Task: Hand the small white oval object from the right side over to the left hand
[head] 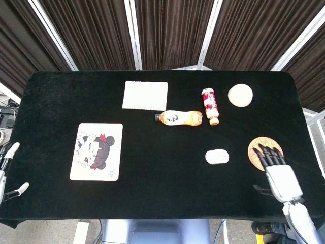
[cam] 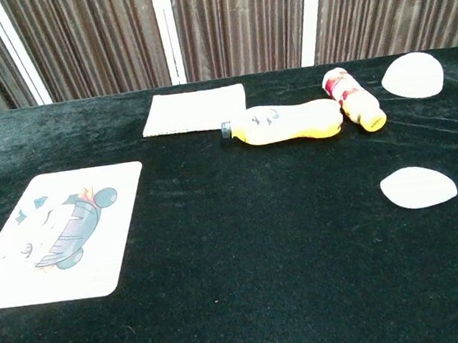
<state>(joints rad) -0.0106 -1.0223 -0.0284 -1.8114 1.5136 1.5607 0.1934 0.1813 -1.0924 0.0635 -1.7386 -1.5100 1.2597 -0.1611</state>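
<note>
The small white oval object lies on the black table, right of centre; in the chest view it sits at the right. My right hand hovers near the table's front right, fingers straight and apart, holding nothing, to the right of the oval and a little nearer the front edge. Its dark fingertips overlap the woven coaster. My left hand shows only partly at the far left edge, fingers apart and empty. Neither hand appears in the chest view.
An orange juice bottle and a red-labelled bottle lie behind the oval. A round white disc sits at the back right, a white cloth at the back centre, a cartoon mouse pad at the left.
</note>
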